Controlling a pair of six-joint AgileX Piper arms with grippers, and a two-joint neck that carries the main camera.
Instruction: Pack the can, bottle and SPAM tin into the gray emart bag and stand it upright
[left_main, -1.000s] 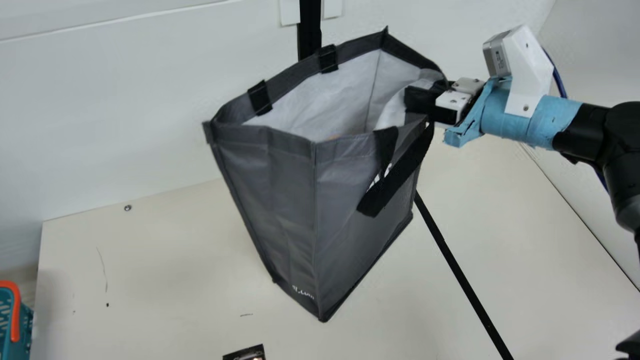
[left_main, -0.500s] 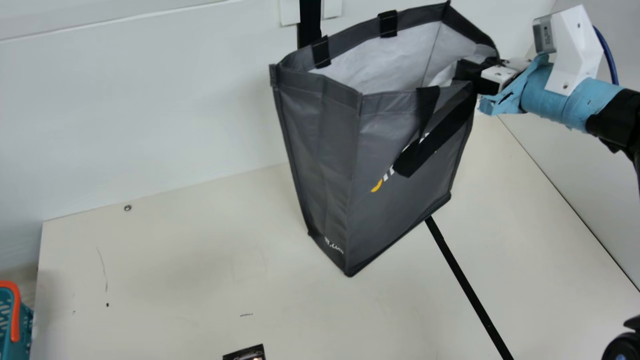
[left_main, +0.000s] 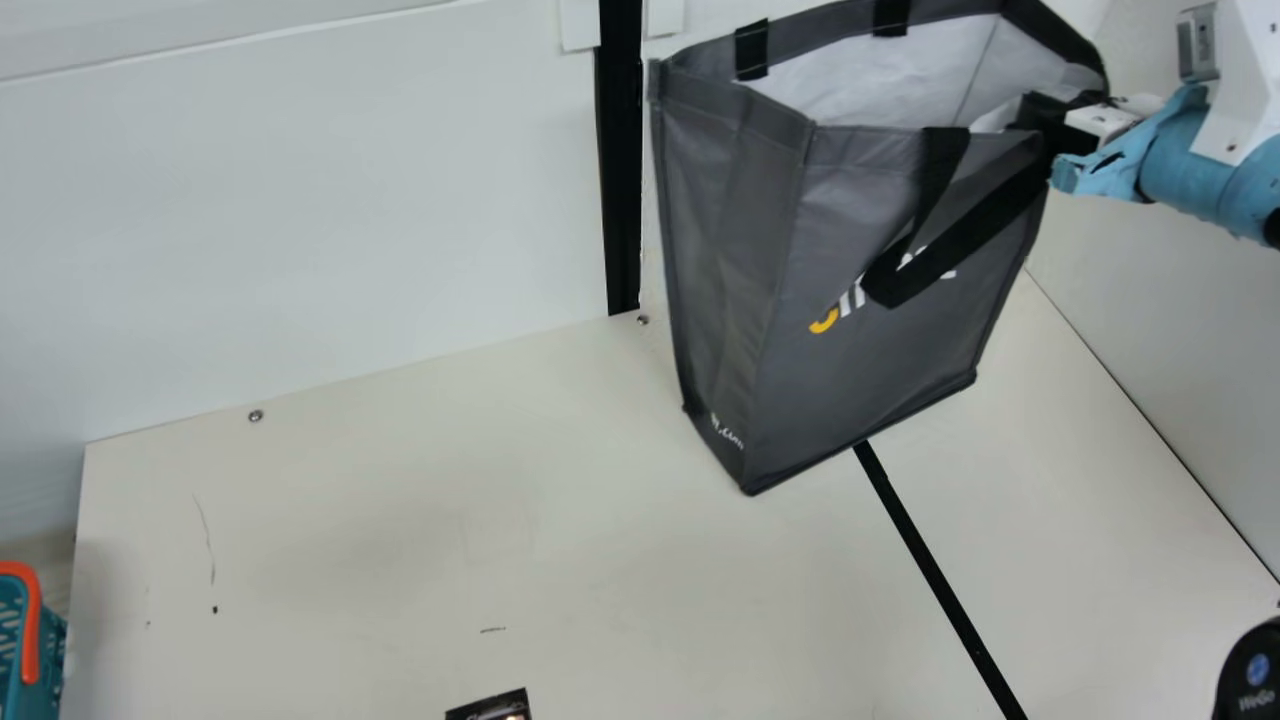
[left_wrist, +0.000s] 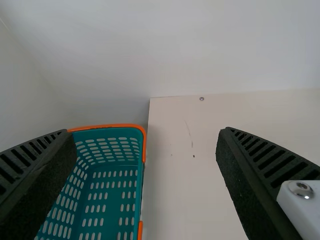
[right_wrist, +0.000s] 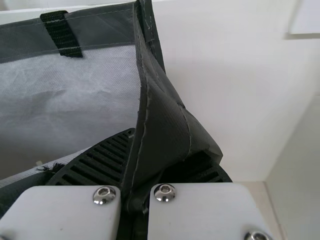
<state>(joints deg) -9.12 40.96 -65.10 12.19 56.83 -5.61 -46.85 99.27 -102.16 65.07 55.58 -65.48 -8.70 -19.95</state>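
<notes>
Your right end effector (left_main: 1050, 115) pinches the hemmed side of the boxy gray emart bag (left_main: 850, 390), tilted, pale lining wrinkled, over the smooth cream surface (left_main: 400, 520). Your left end effector (left_wrist: 146, 140) is spread wide; its view includes a slotted teal basket (left_wrist: 116, 195).

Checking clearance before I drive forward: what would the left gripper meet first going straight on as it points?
Probably the white wall behind the table. The open left gripper seems to point just above the teal basket, but depth is unclear, so it might clip the basket's rim first.
</notes>
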